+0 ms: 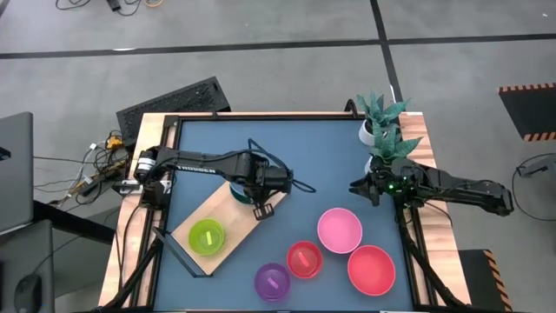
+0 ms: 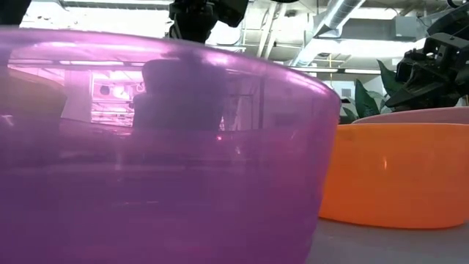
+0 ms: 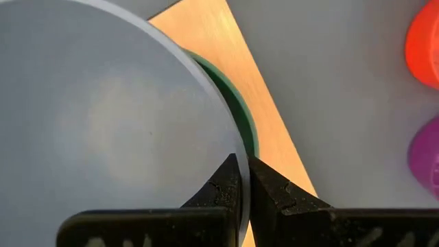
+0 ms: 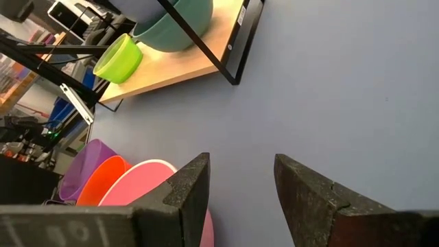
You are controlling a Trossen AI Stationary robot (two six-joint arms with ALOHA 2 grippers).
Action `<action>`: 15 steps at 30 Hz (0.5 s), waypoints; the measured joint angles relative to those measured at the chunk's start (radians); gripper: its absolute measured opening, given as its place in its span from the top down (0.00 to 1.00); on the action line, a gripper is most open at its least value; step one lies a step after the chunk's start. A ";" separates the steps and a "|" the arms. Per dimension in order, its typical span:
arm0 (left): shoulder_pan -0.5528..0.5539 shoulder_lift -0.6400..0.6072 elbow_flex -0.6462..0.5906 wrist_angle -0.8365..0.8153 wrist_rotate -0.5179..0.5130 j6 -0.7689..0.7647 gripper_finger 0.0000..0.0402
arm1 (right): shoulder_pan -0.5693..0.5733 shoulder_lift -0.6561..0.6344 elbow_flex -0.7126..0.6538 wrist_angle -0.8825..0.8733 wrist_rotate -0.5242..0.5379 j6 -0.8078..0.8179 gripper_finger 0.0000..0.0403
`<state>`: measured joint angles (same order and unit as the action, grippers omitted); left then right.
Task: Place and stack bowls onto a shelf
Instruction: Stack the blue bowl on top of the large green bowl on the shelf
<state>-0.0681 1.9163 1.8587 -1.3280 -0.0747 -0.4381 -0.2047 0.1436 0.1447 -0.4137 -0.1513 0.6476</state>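
Observation:
The shelf [image 1: 201, 211], a light wooden board with a black wire frame, lies slantwise on the blue table's left half. At its far end stands a dark green bowl [image 3: 240, 110]. A pale blue bowl [image 3: 103, 116] sits over it, and my left gripper [image 3: 245, 171] is shut on that bowl from above. A lime green bowl [image 1: 207, 236] stands on the shelf's near end. Pink [image 1: 339, 229], large red [image 1: 371, 269], small red [image 1: 304, 259] and purple [image 1: 272, 281] bowls rest on the table. My right gripper [image 1: 358, 187] waits open at the right. My left gripper pinches the blue bowl's rim [image 3: 236, 147] between its two fingers, one finger inside the bowl and one outside. The fingers point down from above. The bowl sits level over the dark green bowl; whether it rests in it or hangs just clear, I cannot tell.
Two white pots with green plants [image 1: 380, 130] stand at the table's far right corner, just behind my right arm. The purple bowl [image 2: 161, 147] fills the low view, with the red bowl [image 2: 396, 172] beside it. Bare blue table [image 1: 304, 148] lies at the far middle.

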 joint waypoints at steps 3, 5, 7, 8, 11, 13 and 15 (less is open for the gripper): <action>0.000 0.000 0.000 0.001 0.007 0.000 1.00 | 0.000 0.000 0.000 0.000 0.000 0.000 0.53; 0.000 0.000 0.000 0.000 0.007 -0.001 1.00 | 0.000 0.000 0.000 0.000 0.000 0.000 0.53; 0.000 0.000 0.000 0.000 0.007 -0.001 1.00 | 0.000 0.000 0.000 0.000 0.000 0.000 0.53; 0.000 0.000 0.000 0.000 0.008 -0.001 1.00 | 0.000 0.000 0.000 0.000 0.000 0.000 0.53; 0.000 0.000 0.000 0.000 0.022 0.008 1.00 | 0.000 0.000 0.000 0.000 0.000 0.000 0.53; 0.000 0.000 0.000 0.000 0.023 0.010 1.00 | 0.000 0.000 0.000 0.000 0.000 0.000 0.53; 0.000 0.000 0.000 0.000 0.032 0.012 1.00 | 0.000 0.000 0.000 0.000 -0.001 0.000 0.53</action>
<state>-0.0685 1.9163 1.8587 -1.3284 -0.0431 -0.4258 -0.2043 0.1437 0.1447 -0.4137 -0.1520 0.6479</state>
